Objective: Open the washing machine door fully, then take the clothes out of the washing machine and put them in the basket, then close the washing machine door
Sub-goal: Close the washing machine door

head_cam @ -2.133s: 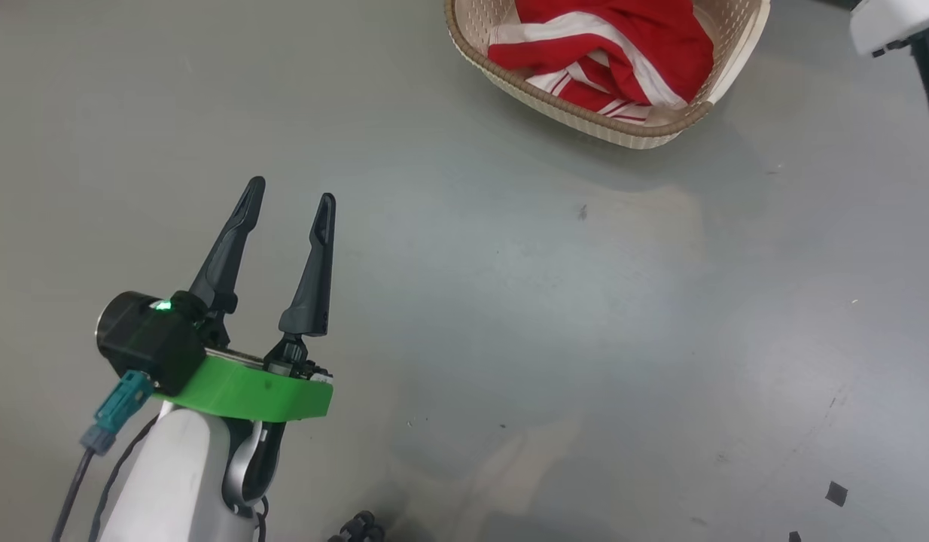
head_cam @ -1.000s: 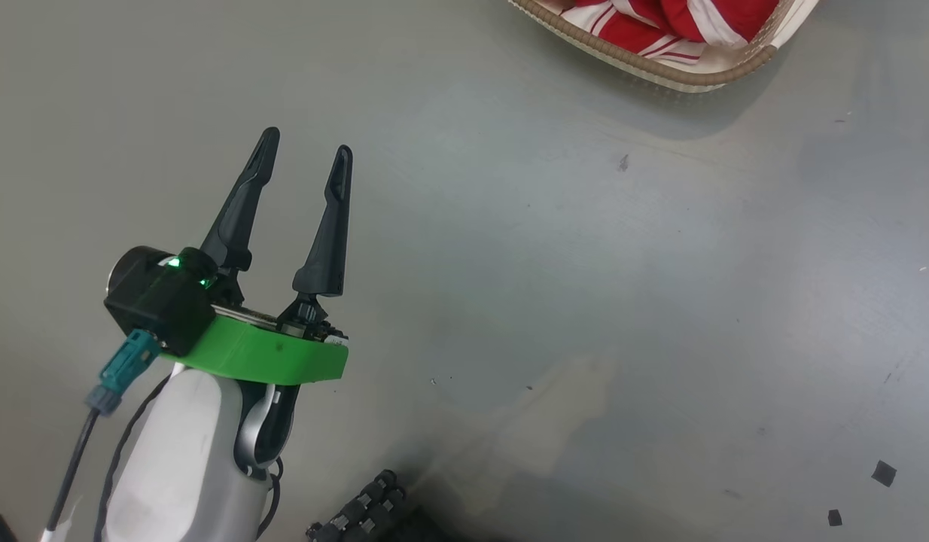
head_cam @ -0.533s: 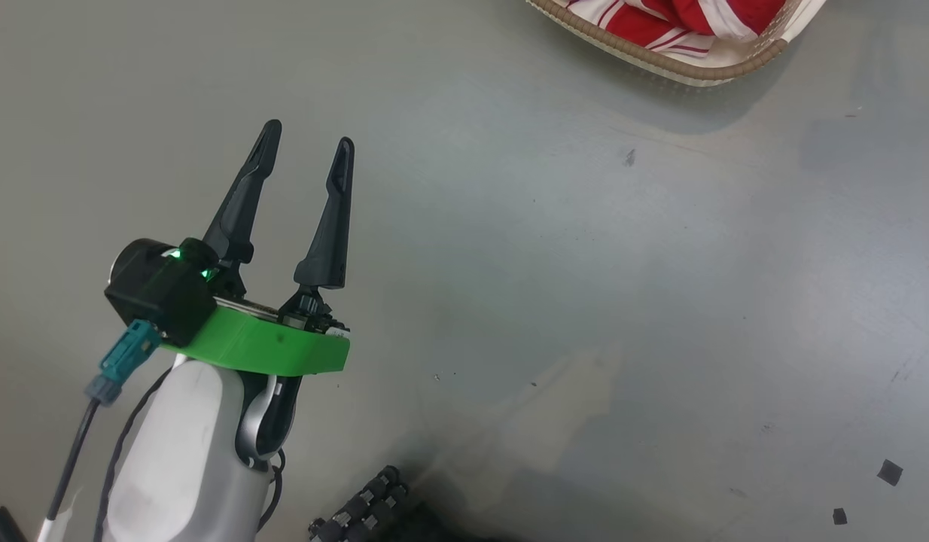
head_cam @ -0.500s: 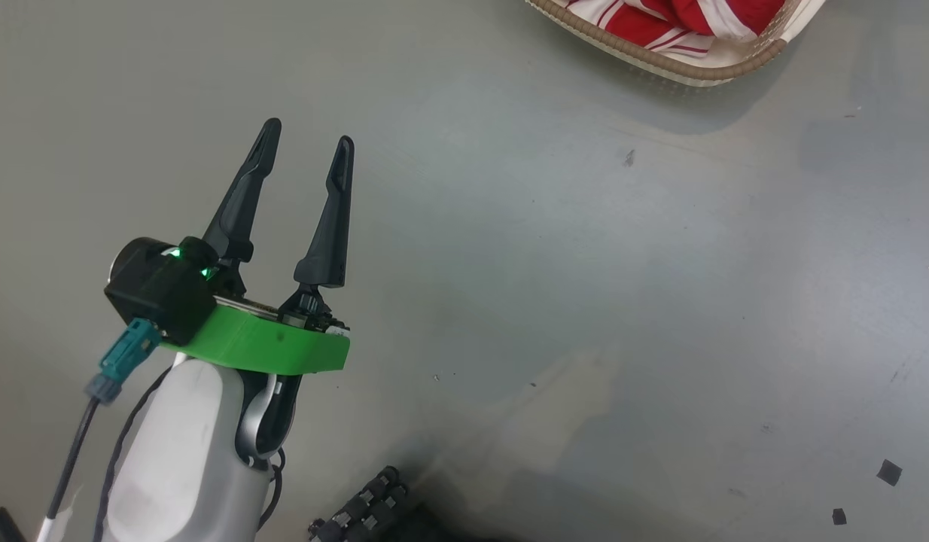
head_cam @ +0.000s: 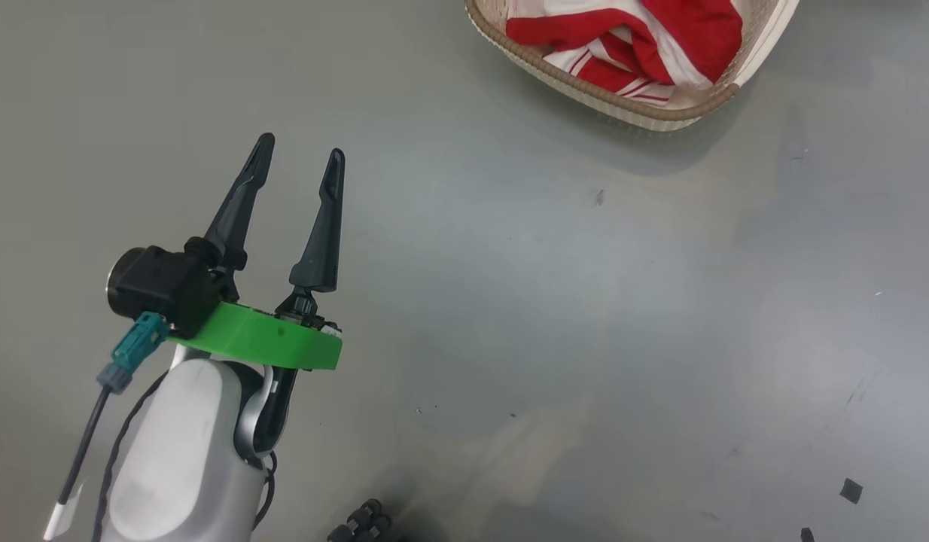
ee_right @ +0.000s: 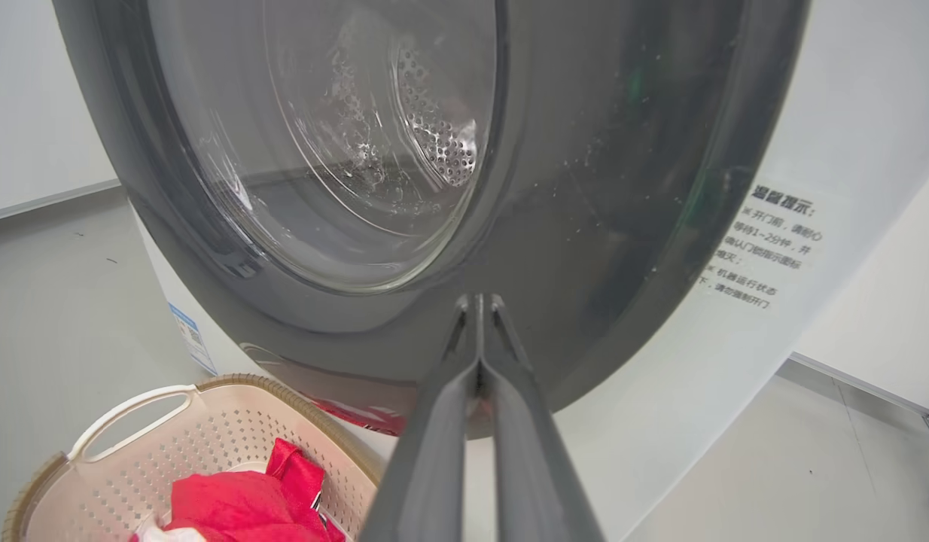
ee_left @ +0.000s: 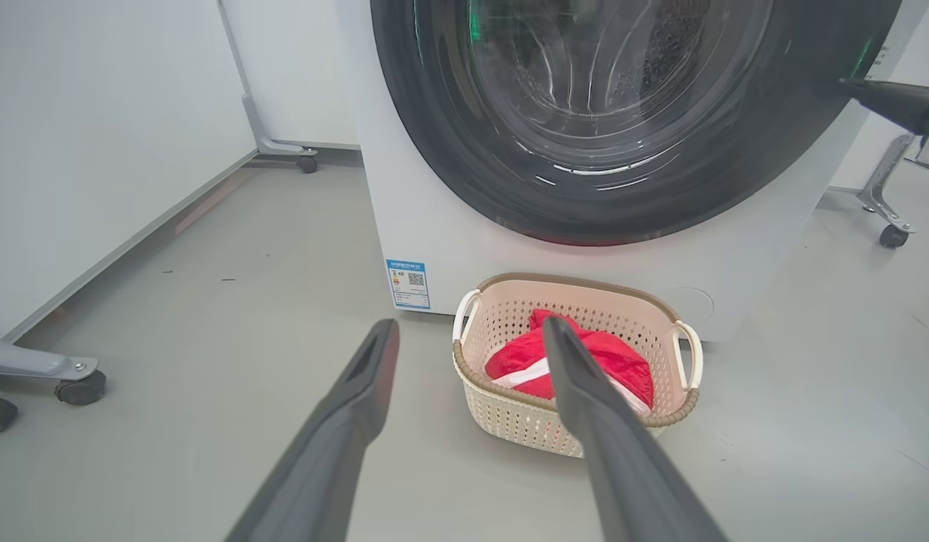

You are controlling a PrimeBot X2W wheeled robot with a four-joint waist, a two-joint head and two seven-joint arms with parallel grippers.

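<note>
Against the white front of the washing machine the washing machine door sits flush or nearly so; I cannot tell whether the latch has caught. The right claw has its two fingers pressed together and holds nothing. It points at the lower part of the glossy black rim from very close, but I cannot make out whether it touches.

This looks like the last step, shutting the door. To do it well, the closed tips should press on the black rim rather than the bulging glass, on the side away from the hinge (which side that is I cannot see). The push should go straight in until the door seats. The arm should stay above the basket, which stands on the floor just below the door, with the red, white-striped clothes inside it. The left claw is spread wide and empty over bare floor, well apart from the basket, and is best kept there.

No brand name shows. A blue sticker low on the machine carries a square code and print too small to read. A white notice beside the door has several lines of Chinese characters, too skewed for me to read with confidence.
</note>
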